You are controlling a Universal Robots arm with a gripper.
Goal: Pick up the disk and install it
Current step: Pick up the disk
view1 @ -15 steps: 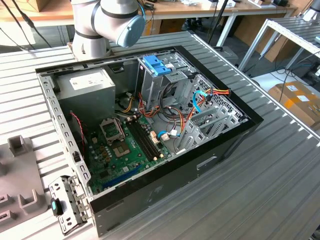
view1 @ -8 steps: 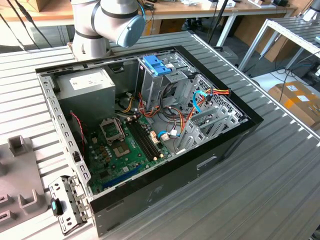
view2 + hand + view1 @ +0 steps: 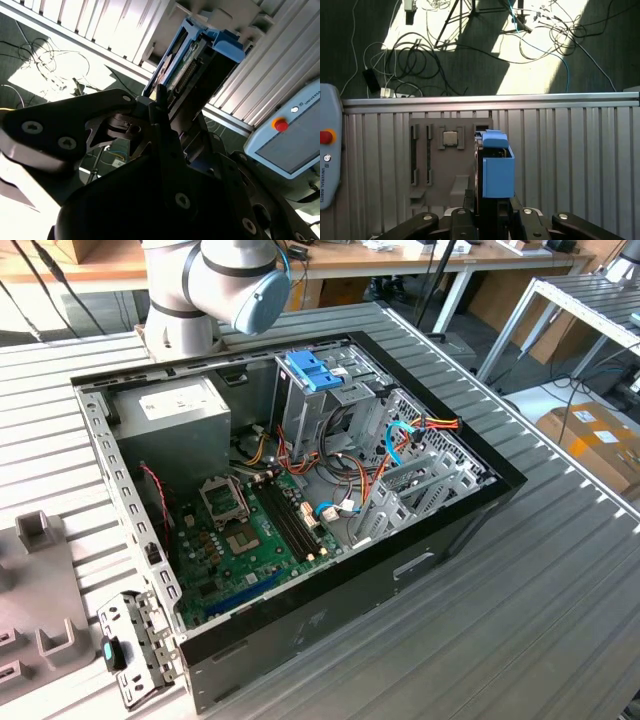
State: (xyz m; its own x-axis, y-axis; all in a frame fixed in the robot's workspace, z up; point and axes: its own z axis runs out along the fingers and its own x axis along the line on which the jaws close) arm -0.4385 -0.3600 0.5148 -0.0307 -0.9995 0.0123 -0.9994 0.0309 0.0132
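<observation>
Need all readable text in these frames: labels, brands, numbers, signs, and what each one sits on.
Nothing here can be quoted with confidence.
Pendant: maker's lettering along its edge, not quoted.
Power supply: white label, print too small to read.
Motherboard: markings too small to read.
Cardboard box: stickers, unreadable.
Disk: no print on the side seen in the first wrist view.

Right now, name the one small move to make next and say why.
Probably keep the claw closed on the disk during any move. The disk is held in the claw, well clear of the grey fixture plate.
</observation>
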